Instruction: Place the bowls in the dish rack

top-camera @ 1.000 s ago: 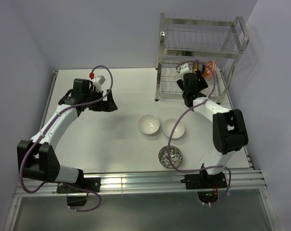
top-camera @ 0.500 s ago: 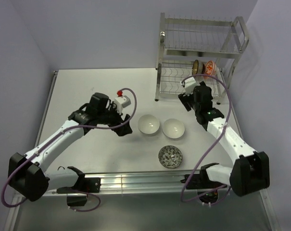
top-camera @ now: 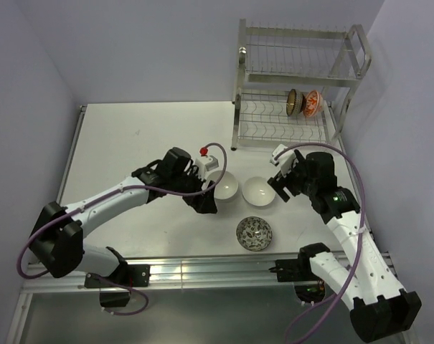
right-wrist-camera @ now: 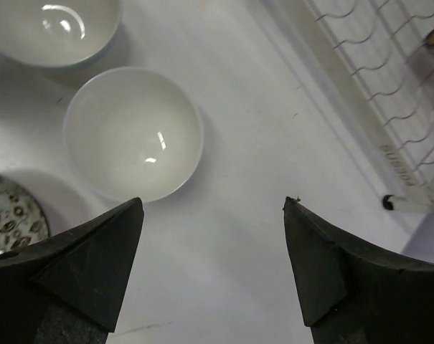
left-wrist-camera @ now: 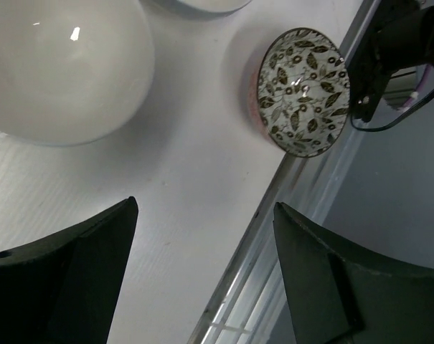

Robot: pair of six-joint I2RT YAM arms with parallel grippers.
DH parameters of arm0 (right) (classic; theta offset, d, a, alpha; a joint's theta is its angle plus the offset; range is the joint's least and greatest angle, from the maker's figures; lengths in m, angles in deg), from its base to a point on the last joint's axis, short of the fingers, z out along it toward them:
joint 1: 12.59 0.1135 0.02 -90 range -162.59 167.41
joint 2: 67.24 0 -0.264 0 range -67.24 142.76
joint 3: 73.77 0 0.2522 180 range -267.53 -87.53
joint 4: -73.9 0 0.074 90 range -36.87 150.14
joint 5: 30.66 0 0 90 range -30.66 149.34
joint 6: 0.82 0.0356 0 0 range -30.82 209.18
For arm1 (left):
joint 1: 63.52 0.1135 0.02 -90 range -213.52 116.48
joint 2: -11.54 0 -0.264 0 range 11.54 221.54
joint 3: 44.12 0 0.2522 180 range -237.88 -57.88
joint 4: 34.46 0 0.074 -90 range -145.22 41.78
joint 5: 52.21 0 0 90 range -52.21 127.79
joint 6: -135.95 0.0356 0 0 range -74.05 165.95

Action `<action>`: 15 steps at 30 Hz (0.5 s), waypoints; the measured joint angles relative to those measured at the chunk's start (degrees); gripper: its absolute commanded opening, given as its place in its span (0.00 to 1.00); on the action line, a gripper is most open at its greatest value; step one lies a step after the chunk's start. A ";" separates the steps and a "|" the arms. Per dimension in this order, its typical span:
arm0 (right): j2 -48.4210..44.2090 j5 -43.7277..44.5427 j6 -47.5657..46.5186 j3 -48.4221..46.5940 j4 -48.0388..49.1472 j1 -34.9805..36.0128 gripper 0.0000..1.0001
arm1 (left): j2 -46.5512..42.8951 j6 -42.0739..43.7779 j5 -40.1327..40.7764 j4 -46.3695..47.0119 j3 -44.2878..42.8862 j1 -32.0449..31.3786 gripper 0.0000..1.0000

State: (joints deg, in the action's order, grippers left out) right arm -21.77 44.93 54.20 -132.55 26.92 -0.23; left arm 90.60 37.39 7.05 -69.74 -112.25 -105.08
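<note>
A dish rack of shiny silver metal wire and tube stands at one o'clock on a smooth, matt white table. Near the middle, a plain white bowl and a second white bowl look like glazed ceramic, glossy with bright light spots. At six o'clock from them, the grey-white patterned bowl is glossy too, printed with dark leaves. The left hand and right hand have matt black plastic fingers.
</note>
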 measured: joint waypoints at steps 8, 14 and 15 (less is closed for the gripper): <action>-0.68 -10.99 -0.79 -1.36 -10.40 -10.67 0.83 | 14.21 -6.97 1.95 1.03 -9.75 -8.41 0.67; 0.83 -19.82 -1.18 -7.93 -15.67 -19.71 0.82 | 22.34 -8.83 4.66 0.68 -16.72 -12.90 0.62; 1.49 -21.05 -1.40 -8.96 -16.24 -20.98 0.82 | 23.26 -8.96 5.11 0.68 -17.42 -13.81 0.62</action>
State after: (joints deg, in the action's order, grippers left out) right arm -20.28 23.88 52.80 -141.51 10.68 -21.21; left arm 113.86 28.43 12.17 -69.06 -129.67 -118.90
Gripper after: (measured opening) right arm 0.826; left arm 0.620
